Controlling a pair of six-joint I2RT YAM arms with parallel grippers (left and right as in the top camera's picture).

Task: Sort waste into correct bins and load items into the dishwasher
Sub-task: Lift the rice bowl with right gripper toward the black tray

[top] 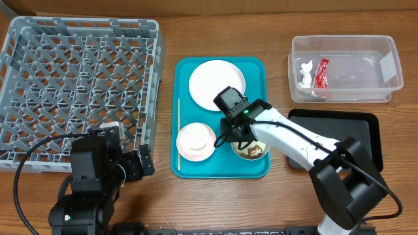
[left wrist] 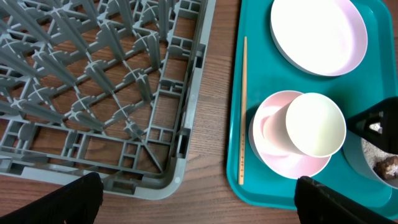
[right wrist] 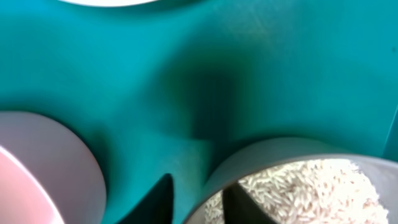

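Observation:
The pale grey bowl (top: 259,152) sits at the front right of a teal tray (top: 186,72) and holds white rice (right wrist: 305,190) and a brown lump (left wrist: 388,165). My right gripper (top: 245,140) straddles its near rim (right wrist: 261,158), one finger inside and one outside, closing on it (right wrist: 198,202). The white cup (left wrist: 315,124) lies in the pink bowl (left wrist: 273,143). The white plate (top: 217,81) is at the tray's back. My left gripper (left wrist: 196,199) is open and empty between the grey dish rack (top: 78,85) and the tray. The red wrapper (top: 321,73) and the white tissue (top: 305,73) lie in the clear tub (top: 385,65).
The black tray (top: 353,124) lies right of the teal tray, partly under my right arm. A wooden stick (top: 178,130) lies along the teal tray's left edge. The dish rack fills the back left of the wooden table.

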